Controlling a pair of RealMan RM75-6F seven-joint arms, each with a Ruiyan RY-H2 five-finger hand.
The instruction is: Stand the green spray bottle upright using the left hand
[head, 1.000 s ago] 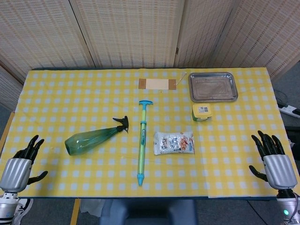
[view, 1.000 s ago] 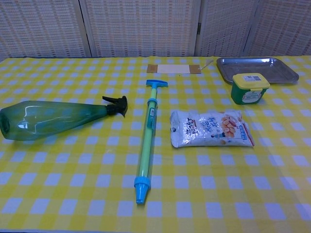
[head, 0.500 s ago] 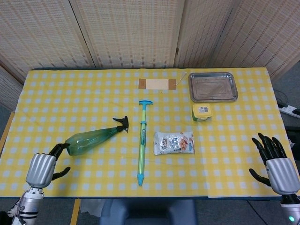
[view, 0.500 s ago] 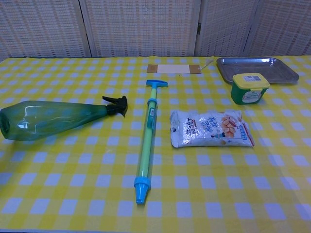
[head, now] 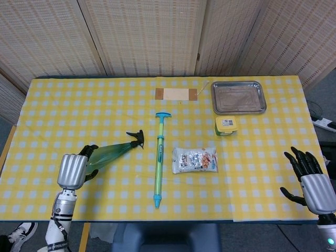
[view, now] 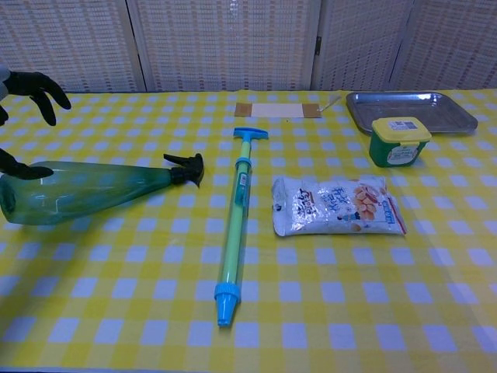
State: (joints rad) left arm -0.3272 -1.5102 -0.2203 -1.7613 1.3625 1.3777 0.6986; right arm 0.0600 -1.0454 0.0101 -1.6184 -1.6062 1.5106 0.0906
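Note:
The green spray bottle [head: 113, 151] lies on its side on the yellow checked cloth, black nozzle pointing right toward the table's middle. In the chest view the bottle [view: 93, 190] stretches from the left edge to its trigger head. My left hand [head: 73, 169] hovers over the bottle's wide base with fingers spread, covering that end in the head view. From the chest view its fingers [view: 33, 84] arch above the bottle and the thumb lies close to the bottle's top; no grip shows. My right hand [head: 310, 181] stays open at the table's right front corner.
A long green and blue pump [head: 159, 160] lies just right of the nozzle. Beyond it are a snack bag [head: 195, 159], a green tub [head: 226, 125], a steel tray [head: 239, 97] and a brown card [head: 177, 94] at the back.
My left hand has travelled from the table's left front corner rightward to above the bottle's base. The bottle has not moved. The right hand stayed at about the same height.

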